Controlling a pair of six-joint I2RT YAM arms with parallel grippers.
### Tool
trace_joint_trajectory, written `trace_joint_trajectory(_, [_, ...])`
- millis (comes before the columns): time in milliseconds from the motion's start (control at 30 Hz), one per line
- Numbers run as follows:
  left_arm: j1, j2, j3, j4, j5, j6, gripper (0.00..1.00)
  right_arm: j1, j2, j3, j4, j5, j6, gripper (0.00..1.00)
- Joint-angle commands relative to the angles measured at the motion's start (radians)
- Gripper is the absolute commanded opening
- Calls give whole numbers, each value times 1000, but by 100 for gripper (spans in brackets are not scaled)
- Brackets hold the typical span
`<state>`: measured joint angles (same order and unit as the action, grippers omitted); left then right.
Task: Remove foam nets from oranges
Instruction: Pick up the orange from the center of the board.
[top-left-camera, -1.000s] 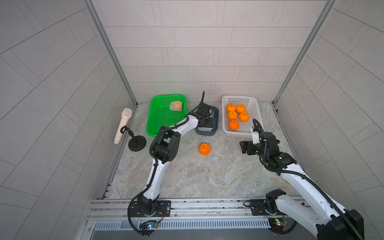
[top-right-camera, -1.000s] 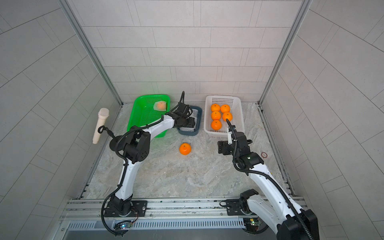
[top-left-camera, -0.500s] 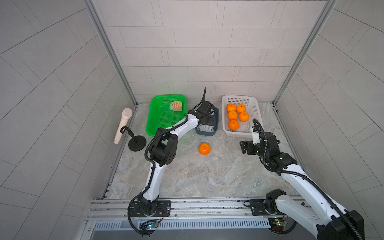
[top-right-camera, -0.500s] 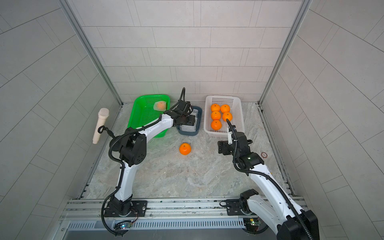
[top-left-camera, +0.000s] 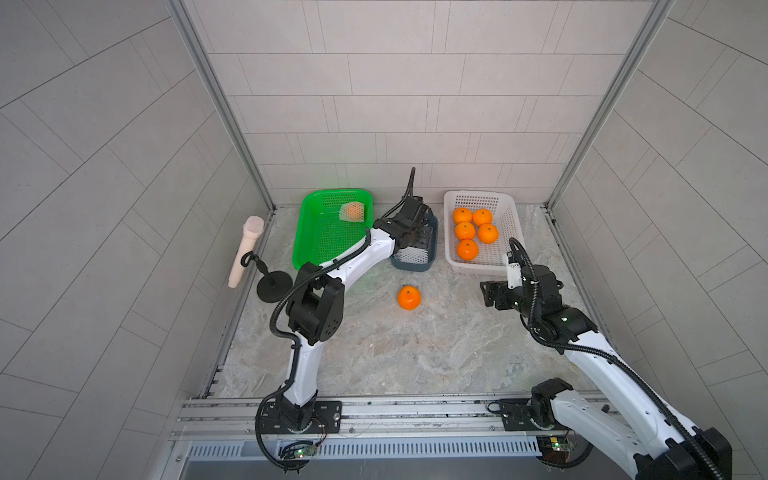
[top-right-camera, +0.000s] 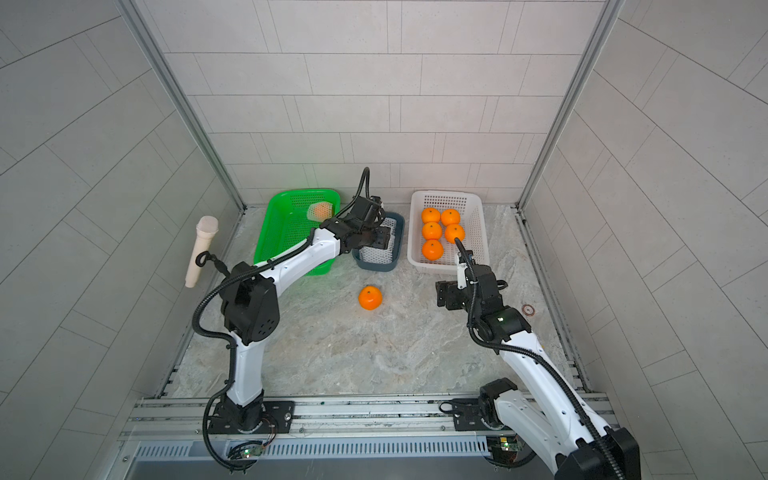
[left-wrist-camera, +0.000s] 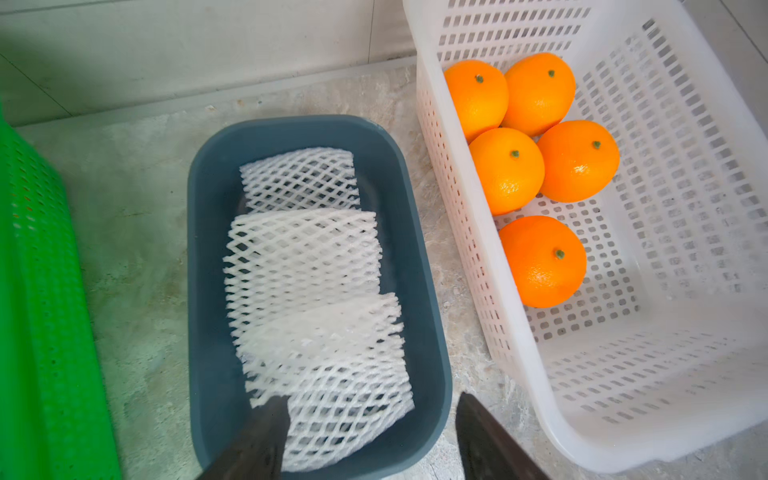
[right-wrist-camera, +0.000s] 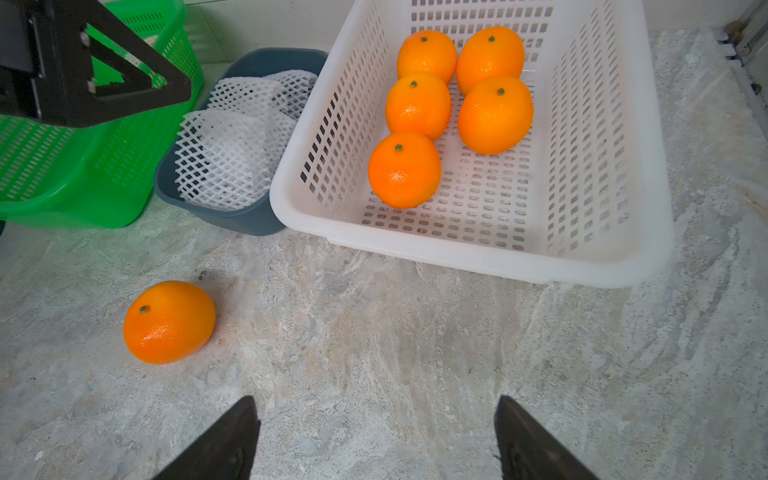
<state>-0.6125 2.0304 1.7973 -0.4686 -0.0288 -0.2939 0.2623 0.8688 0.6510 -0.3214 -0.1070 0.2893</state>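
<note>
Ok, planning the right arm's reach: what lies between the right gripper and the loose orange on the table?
Nothing. In the right wrist view only bare tabletop separates the right gripper from the loose orange; both top views agree.

loose orange (top-left-camera: 409, 297) clear all round, white basket (top-left-camera: 496, 255) beyond

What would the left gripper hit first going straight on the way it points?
Probably the foam nets piled in the grey-blue bin; the left gripper is open right over them. Depth is unclear.
</note>
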Motion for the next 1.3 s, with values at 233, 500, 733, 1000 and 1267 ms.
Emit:
trace_joint_trajectory(233, [-5, -221, -214, 32, -107, 36, 69, -1, -23, -24, 5, -65, 14, 91])
trace_joint_trajectory(500, [-7, -423, -499, 141, -199, 55, 69, 22, 21, -26, 53, -144, 30, 91])
trace_joint_trajectory(733, [-8, -613, -750, 215, -228, 56, 69, 92, 83, -26, 88, -150, 42, 91])
trace_joint_trajectory(1000, [-6, -781, -939, 200, -289, -25, 69, 227, 202, 6, 135, -96, 66, 90])
trace_joint_trajectory(1267, [-4, -893, -1064, 210, -385, -80, 71, 340, 343, 56, 175, -32, 94, 90])
